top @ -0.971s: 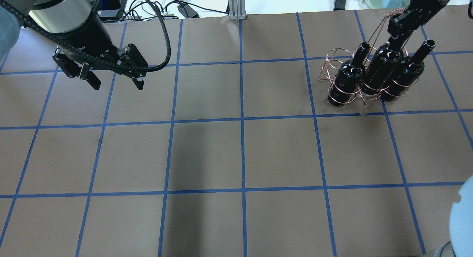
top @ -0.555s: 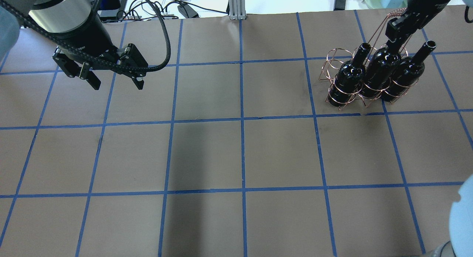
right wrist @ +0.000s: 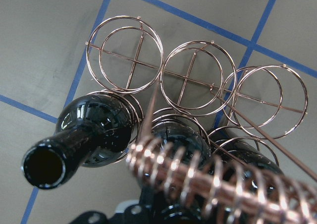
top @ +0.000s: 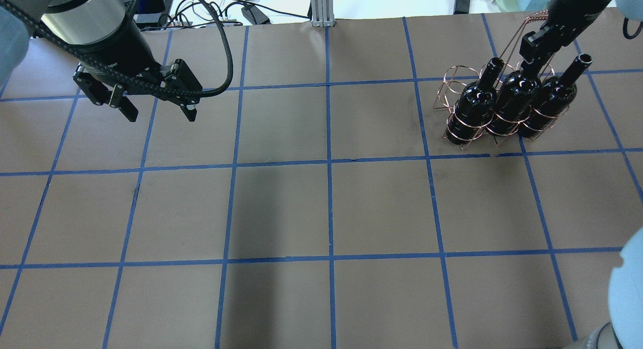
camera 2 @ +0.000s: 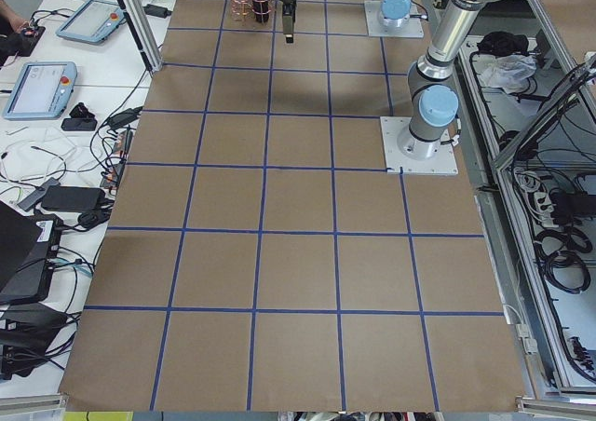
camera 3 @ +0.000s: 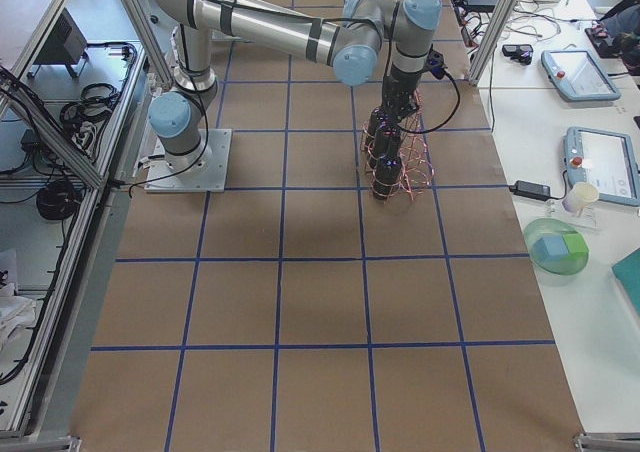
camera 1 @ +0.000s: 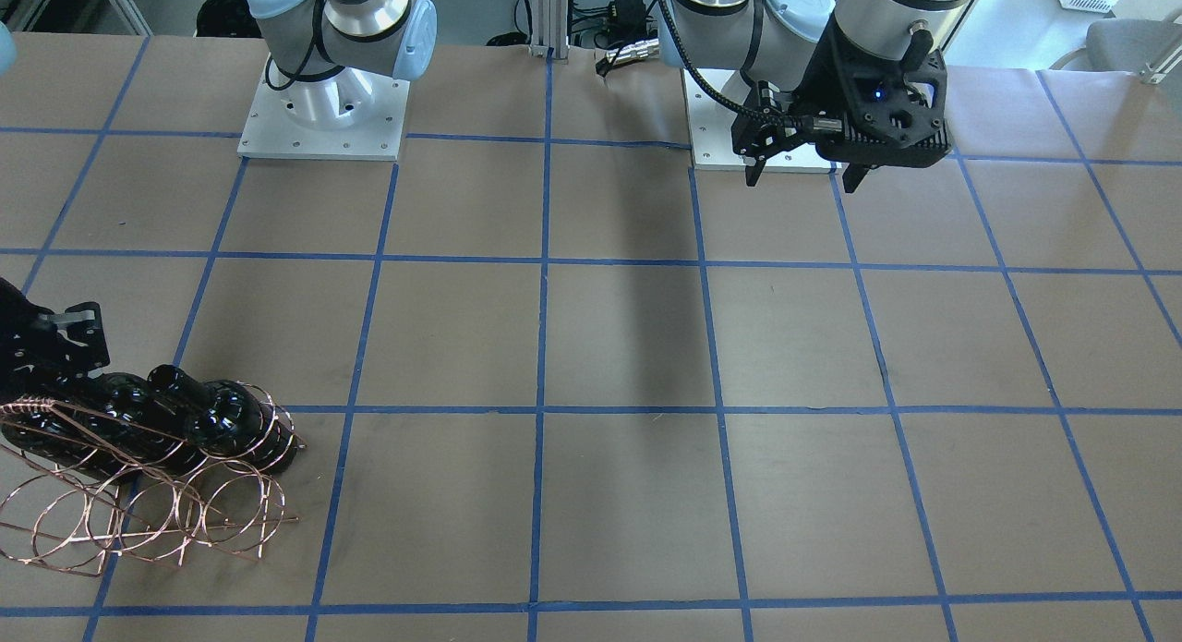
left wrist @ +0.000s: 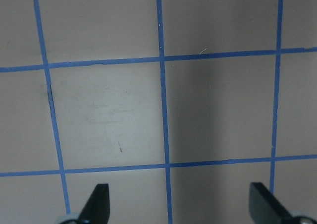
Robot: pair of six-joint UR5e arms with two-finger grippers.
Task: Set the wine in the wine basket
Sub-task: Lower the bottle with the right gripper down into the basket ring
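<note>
Left gripper hovers over the table with jaws spread wide; we cannot read the small white lettering on its body. Against a second ago, the wine sits lower, down in the middle loop of the wine basket between two other bottles, with the right gripper pinching its neck. Glass is glossy near-black and unlabelled.

You count three wine bottles, all in one wine basket. The basket has six loops, in two rows of three. Two arms reach over the one surface, each with one claw: a left claw and a right claw.
</note>
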